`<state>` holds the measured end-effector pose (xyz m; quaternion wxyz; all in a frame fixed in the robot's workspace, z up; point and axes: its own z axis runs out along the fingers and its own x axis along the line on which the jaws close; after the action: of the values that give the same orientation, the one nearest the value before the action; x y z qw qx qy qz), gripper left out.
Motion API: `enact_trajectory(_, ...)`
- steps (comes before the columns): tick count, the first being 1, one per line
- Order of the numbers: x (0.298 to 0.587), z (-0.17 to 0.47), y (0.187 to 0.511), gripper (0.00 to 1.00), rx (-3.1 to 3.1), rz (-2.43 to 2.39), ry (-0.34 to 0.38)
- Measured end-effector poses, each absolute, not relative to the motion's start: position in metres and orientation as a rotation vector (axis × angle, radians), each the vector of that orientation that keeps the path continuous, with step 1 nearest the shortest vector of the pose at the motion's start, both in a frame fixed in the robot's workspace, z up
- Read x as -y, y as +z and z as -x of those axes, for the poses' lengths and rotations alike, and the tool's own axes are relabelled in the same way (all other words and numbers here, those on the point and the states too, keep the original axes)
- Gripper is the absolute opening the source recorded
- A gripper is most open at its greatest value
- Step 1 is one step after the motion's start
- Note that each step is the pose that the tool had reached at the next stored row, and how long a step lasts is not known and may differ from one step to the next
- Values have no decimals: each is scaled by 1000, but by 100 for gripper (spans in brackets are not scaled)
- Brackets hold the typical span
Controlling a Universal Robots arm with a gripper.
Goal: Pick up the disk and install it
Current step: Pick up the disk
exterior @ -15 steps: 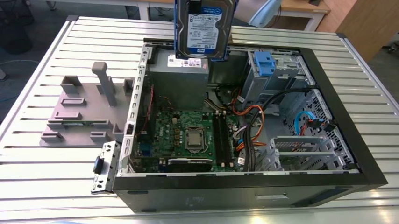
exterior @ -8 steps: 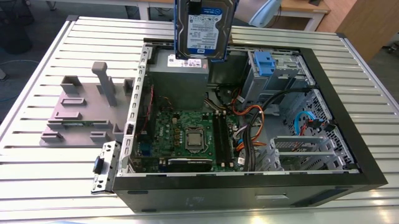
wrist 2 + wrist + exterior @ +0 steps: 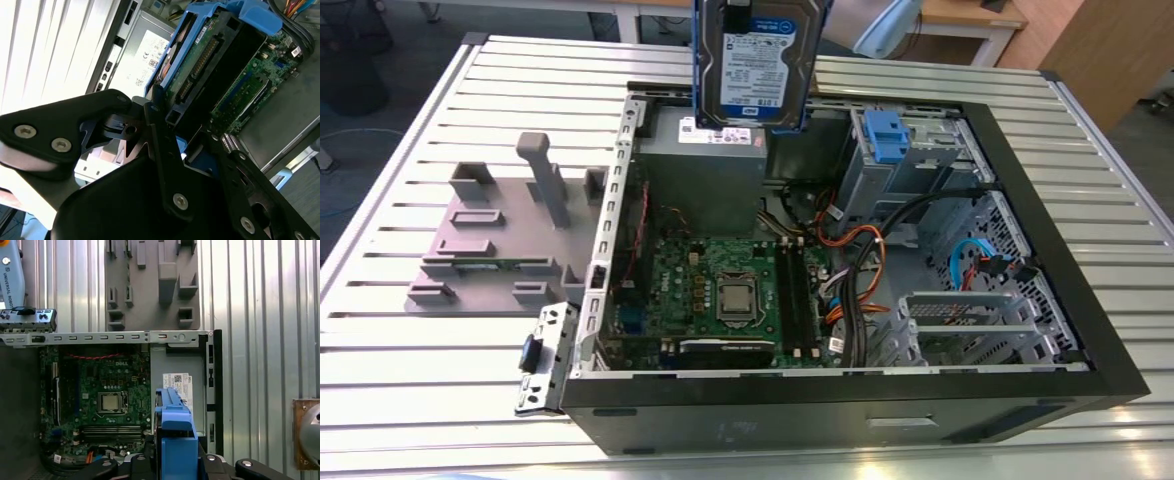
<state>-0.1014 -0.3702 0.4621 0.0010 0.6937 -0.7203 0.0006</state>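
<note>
1. One disk (image 3: 758,60) hangs upright in the air at the top edge of the exterior view, with its white-and-blue label side facing that camera
2. Blue carrier bracket (image 3: 175,437) frames the disk. In the first wrist view its narrow edge points down toward the case
3. Gripper (image 3: 187,132) is clamped on the disk, with one black finger on each side of the bracket. In the second wrist view the disk's underside shows a green circuit board and a row of connector pins
4. Disk is raised over the grey power supply box (image 3: 700,165), above its far end in the exterior view, and clear of it
5. Open computer case (image 3: 787,405) lies on its side on the slatted metal table (image 3: 400,330), with the motherboard (image 3: 720,285) facing up
6. Silver drive cage with a blue tab (image 3: 887,135) sits inside the case, at the exterior view's right of the power supply box. It is near the disk, not touching
7. Grey plastic stand (image 3: 494,235) with upright posts rests on the table at the exterior view's left of the case, well apart from the disk
</note>
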Motion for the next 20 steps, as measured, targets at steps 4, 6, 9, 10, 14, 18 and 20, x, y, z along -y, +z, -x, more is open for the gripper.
enact_trajectory(4,372,101,462,36,2261,-2178,2)
enact_trajectory(6,372,101,462,36,2261,-2178,2)
enact_trajectory(9,373,101,462,36,2261,-2178,2)
enact_trajectory(10,373,101,462,36,2261,-2178,2)
enact_trajectory(14,375,101,462,36,2261,-2178,2)
enact_trajectory(18,376,101,462,36,2261,-2178,2)
enact_trajectory(20,377,101,462,36,2261,-2178,2)
